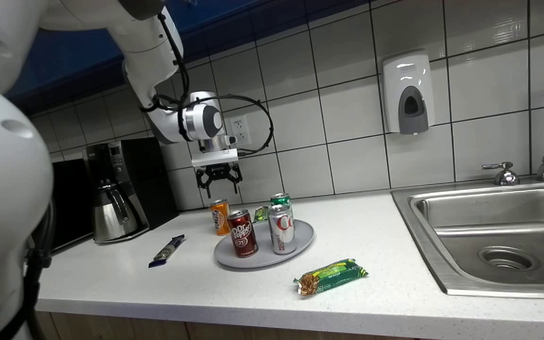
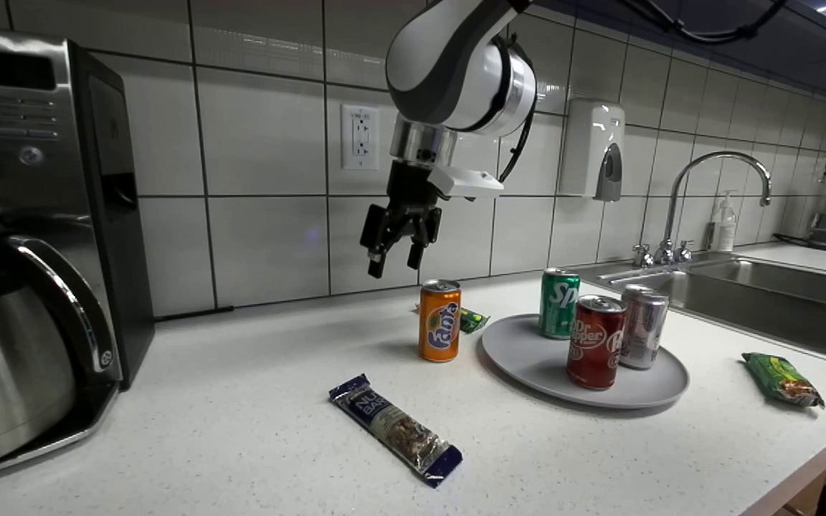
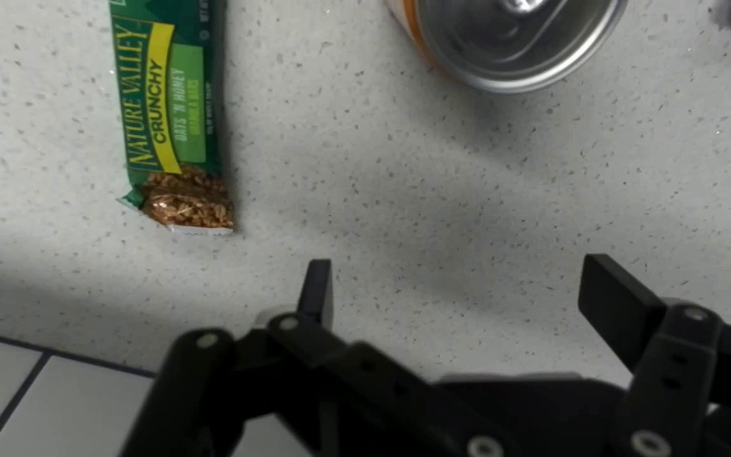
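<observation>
My gripper (image 1: pixel 222 191) is open and empty, fingers pointing down above the counter near the tiled wall; it also shows in an exterior view (image 2: pixel 395 266) and the wrist view (image 3: pixel 454 289). Nearest is an upright orange Fanta can (image 2: pixel 439 322), its top (image 3: pixel 518 44) seen in the wrist view, apart from the fingers. A green Nature Valley bar (image 3: pixel 169 114) lies beside it, partly hidden behind cans in both exterior views. A grey plate (image 2: pixel 528 358) holds a Dr Pepper can (image 2: pixel 596 344), a green Sprite can (image 2: pixel 558 304) and a silver can (image 1: pixel 282 231), all upright.
A blue nut bar (image 2: pixel 395 430) lies on the counter before the coffee maker (image 1: pixel 132 184). Another green bar (image 1: pixel 331 277) lies near the front edge, beside the sink (image 1: pixel 418 236). A soap dispenser (image 1: pixel 409 92) and outlet (image 2: pixel 361 136) are on the wall.
</observation>
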